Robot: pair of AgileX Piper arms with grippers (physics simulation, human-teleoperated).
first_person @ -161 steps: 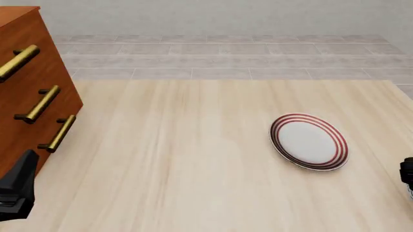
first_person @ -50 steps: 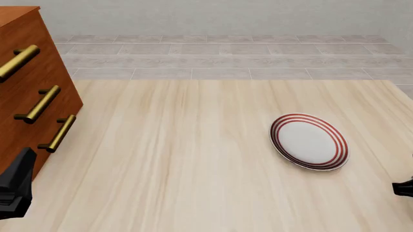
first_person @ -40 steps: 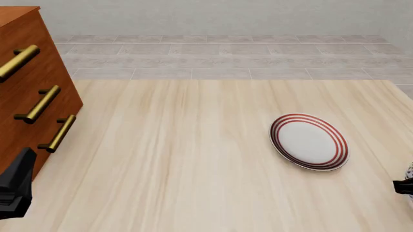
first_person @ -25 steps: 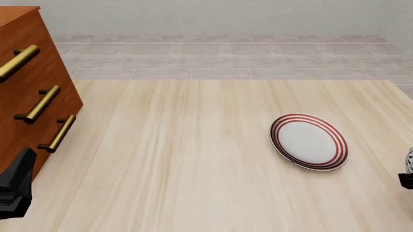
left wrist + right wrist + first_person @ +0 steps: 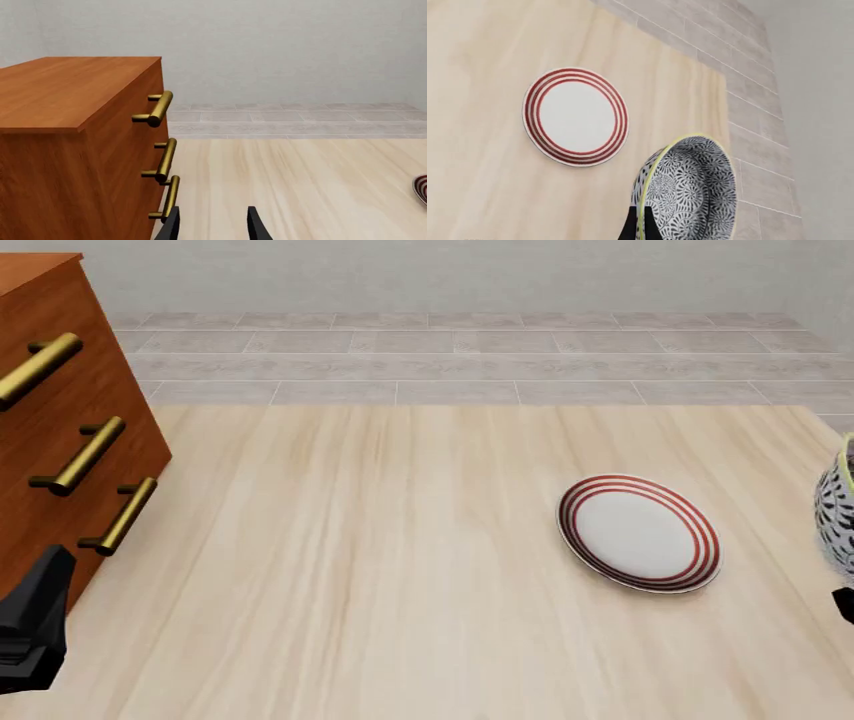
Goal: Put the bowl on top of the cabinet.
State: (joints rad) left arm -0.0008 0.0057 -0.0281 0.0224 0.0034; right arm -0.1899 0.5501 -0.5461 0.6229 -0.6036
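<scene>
The right gripper (image 5: 642, 231) pinches the rim of the deep black-and-white patterned bowl (image 5: 690, 192), which has just risen into the front view's right edge, lifted clear beside the red-ringed white plate (image 5: 639, 532). The left gripper (image 5: 212, 225) hangs spread by the reddish-brown wooden cabinet (image 5: 73, 145), whose top is cropped in front view.
</scene>
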